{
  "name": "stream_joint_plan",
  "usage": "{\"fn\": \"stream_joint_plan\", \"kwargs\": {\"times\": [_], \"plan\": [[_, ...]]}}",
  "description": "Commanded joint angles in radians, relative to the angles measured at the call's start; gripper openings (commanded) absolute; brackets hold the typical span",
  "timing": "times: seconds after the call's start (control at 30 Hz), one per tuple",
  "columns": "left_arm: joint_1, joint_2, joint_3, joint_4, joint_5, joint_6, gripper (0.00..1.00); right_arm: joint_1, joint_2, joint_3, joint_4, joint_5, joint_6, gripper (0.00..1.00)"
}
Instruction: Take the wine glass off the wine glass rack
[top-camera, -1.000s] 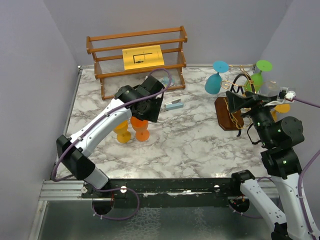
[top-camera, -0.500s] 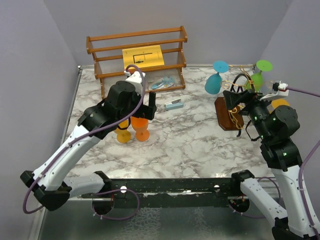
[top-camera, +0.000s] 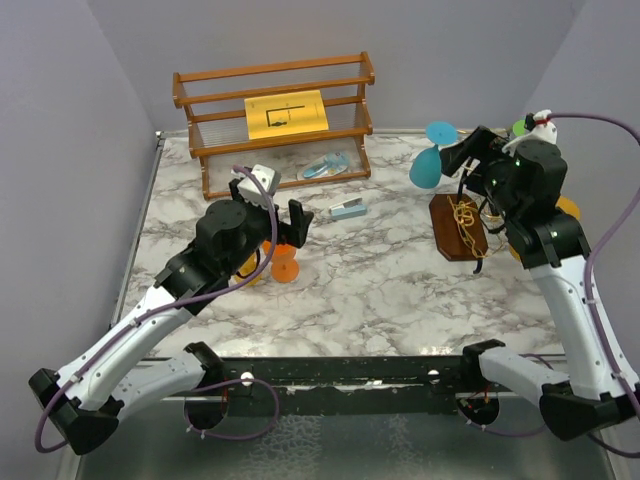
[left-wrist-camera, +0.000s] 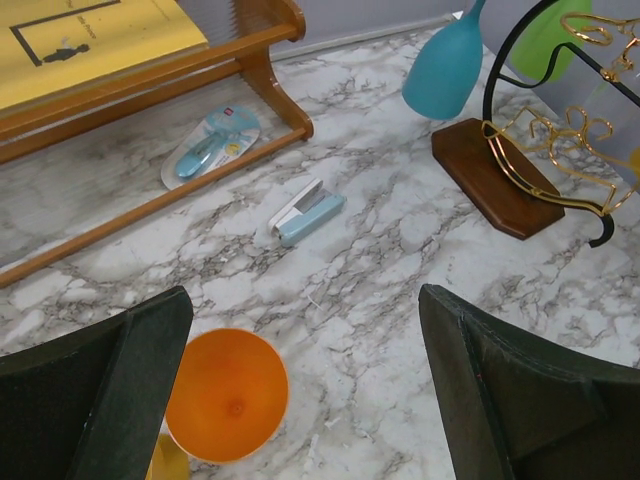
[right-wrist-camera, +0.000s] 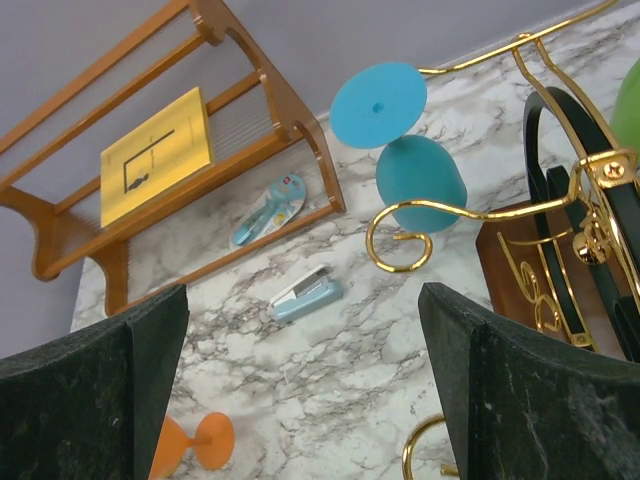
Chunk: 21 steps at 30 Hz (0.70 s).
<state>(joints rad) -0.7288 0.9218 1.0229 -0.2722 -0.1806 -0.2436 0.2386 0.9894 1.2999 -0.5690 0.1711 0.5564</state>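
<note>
Left gripper and right gripper gape, holding nothing. Blue glass hangs on the rack by the table's right edge.

Pale-blue stapler on marble table, near slatted wooden shelf with yellow sheet.

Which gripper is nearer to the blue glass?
Right. The right gripper is just beside the blue glass; the left gripper hangs over the orange glass, far off.
</note>
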Motion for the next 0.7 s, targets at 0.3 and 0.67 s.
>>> {"fn": "stream_joint_plan", "kwargs": {"times": [0.3, 0.67], "plan": [[-0.008, -0.142, -0.184, 0.254, -0.043, 0.129, 0.99, 0.004, 0.308, 0.25, -0.05, 0.161, 0.032, 0.94], [-0.008, -0.179, -0.216, 0.251, -0.03, 0.132, 0.99, -0.004, 0.517, 0.354, 0.035, 0.214, 0.036, 0.88]]}}
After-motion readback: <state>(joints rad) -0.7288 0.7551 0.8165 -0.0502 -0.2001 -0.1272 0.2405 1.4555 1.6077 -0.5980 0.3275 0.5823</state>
